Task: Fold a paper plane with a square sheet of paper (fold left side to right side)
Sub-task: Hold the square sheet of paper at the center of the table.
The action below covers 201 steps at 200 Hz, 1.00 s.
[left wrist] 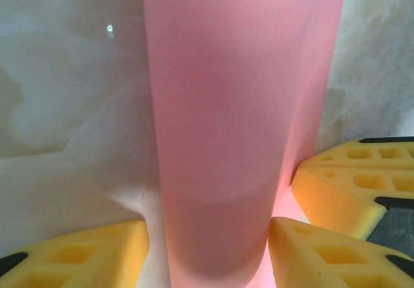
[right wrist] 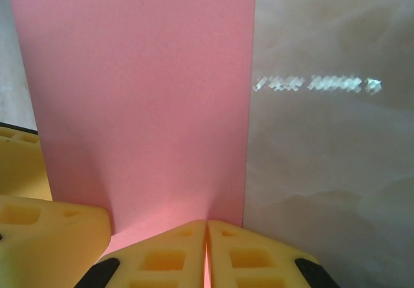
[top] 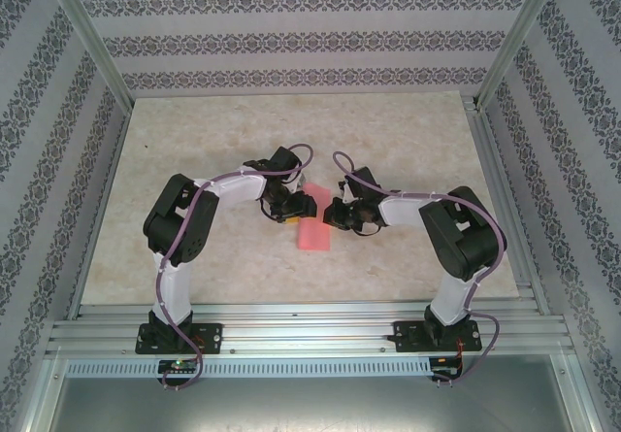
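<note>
here, the pink paper (top: 313, 224) lies in the middle of the table (top: 408, 141), between the two arms. it is folded over into a long thin strip. from above, the left gripper (top: 288, 202) sits about halfway along the strip, on its left side. the right gripper (top: 339, 216) is just beside the strip, on its right side.

in the left wrist view, the paper runs up the middle and looks round and puffy, not pressed flat. the left gripper's yellow fingers (left wrist: 77, 259) are apart, one on each side of the paper. the finger on the right touches the paper. the one on the left has a bit of table showing next to it.

in the right wrist view, the right gripper's fingers (right wrist: 162, 255) are pushed together at the near edge of the paper. a thin line of pink shows between them, so it is pinching the paper there.
</note>
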Tool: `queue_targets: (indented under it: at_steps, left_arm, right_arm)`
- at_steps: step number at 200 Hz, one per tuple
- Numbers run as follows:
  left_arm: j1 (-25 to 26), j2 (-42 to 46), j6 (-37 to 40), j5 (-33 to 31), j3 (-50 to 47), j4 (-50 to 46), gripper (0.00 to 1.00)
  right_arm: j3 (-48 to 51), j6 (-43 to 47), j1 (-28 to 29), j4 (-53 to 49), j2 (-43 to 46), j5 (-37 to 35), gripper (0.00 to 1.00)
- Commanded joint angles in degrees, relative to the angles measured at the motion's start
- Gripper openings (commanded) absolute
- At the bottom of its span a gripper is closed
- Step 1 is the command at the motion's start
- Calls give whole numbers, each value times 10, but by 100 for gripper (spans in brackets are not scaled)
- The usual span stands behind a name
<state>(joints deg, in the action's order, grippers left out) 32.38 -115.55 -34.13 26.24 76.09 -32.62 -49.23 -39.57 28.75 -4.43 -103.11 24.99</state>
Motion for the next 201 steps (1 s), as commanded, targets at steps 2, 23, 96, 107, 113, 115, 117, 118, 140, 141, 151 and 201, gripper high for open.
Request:
queue_targets:
  at_steps: [2, 23, 96, 107, 113, 115, 117, 118, 140, 141, 151, 201]
  left_arm:
    - [12, -28, 25, -47, -16, 7, 58]
    - [4, 7, 29, -48, -17, -1, 59]
    - [-12, 111, 39, -21, -35, 13, 52]
    - [-12, 114, 29, 12, -44, 43, 41]
    - [-13, 114, 24, 30, -47, 59, 36]
    - [-12, 112, 22, 36, -48, 64, 34]
    - [-13, 112, 21, 41, -48, 68, 33]
    - [-13, 112, 20, 44, -49, 70, 33]
    - [-9, 89, 13, 81, -45, 96, 27]
    - [-9, 88, 12, 82, -45, 96, 27]
    - [-8, 77, 11, 87, -43, 98, 25]
    - [-7, 46, 19, 68, -46, 97, 24]
  right_arm:
    - [-7, 28, 7, -56, -22, -44, 10]
    - [-9, 34, 7, -66, -24, -48, 10]
    - [-13, 38, 9, -77, -31, -59, 10]
    - [-12, 38, 9, -77, -32, -60, 10]
    - [-12, 38, 9, -78, -32, -60, 10]
    - [-12, 38, 9, -78, -32, -60, 10]
    - [-12, 38, 9, -78, -32, -60, 10]
    - [-12, 38, 9, -78, -32, -60, 10]
    - [-14, 39, 9, -79, -33, -60, 10]
    - [-13, 39, 8, -79, -33, -60, 10]
    - [-15, 39, 9, -81, -33, -60, 10]
    - [-18, 42, 9, -92, -35, -62, 10]
